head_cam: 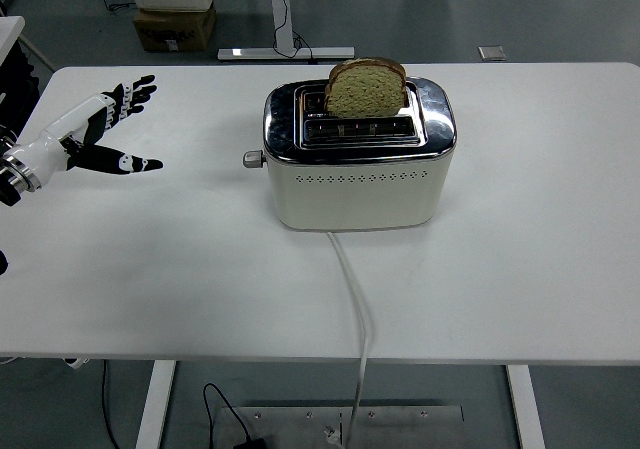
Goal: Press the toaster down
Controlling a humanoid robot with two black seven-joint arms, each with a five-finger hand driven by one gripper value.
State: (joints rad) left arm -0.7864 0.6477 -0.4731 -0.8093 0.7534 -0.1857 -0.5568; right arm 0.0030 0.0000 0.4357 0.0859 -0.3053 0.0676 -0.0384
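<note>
Head view: left hand (92,129) spread, empty, far from toaster (358,154); bread (366,86) raised; no legible writing.

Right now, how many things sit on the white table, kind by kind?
Toaster: 1
Bread slice, standing up out of the toaster's far slot: 1
Power cord, running off the near edge: 1
Robot hand, the left hand, open above the table: 1
Total: 4
</note>
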